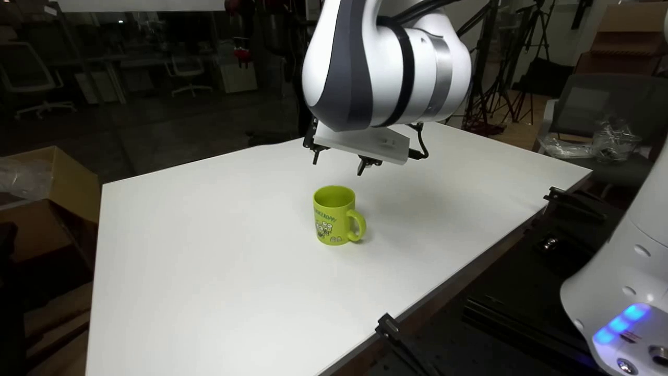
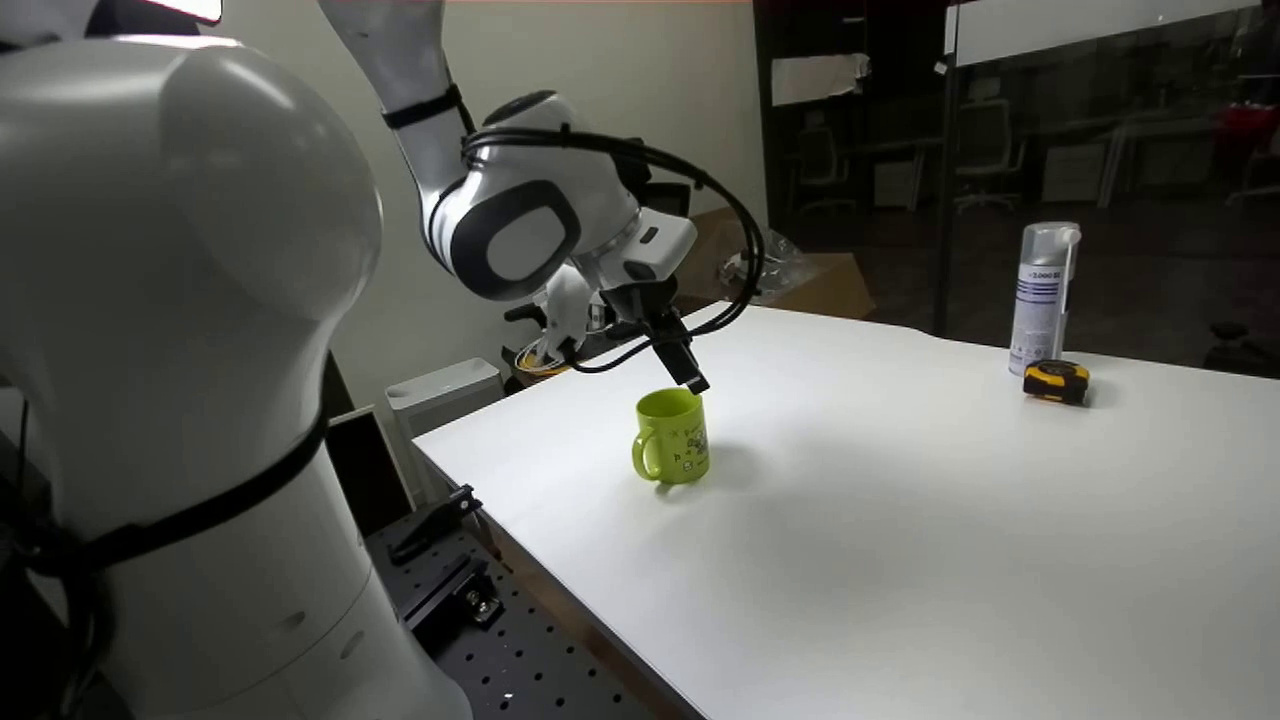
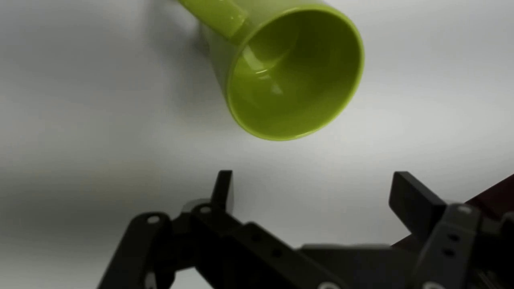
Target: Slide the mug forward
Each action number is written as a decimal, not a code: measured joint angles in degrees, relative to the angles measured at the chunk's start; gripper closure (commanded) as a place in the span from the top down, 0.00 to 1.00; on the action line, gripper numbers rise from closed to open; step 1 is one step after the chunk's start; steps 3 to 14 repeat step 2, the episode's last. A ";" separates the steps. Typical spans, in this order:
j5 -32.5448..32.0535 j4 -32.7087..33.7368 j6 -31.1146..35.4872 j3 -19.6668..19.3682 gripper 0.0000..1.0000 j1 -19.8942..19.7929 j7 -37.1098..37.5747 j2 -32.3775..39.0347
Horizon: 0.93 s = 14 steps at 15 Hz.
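Lime-green cylindrical mug (image 1: 333, 216) with printed side and loop handle: upright on flat white table (image 1: 209, 271), handle toward white robot base (image 1: 621, 287). Black two-fingered gripper (image 3: 313, 173) hangs above table, spread wide, near mug, apart from it. In an exterior view, slim white-and-blue spray can (image 2: 1038, 312), boxy yellow-black tape measure (image 2: 1055, 382) just beside, both well apart from mug.

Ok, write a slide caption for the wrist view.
Open black two-fingered claw, holding nothing, near a glossy lime-green cylindrical mug that sits empty on a smooth white tabletop.
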 measured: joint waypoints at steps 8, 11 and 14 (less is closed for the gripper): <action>-0.17 0.00 -0.01 -0.13 1.00 -0.61 -0.02 0.40; -0.17 0.00 -0.01 -0.13 1.00 -0.61 -0.02 0.40; -0.17 0.00 -0.01 -0.13 1.00 -0.61 -0.02 0.40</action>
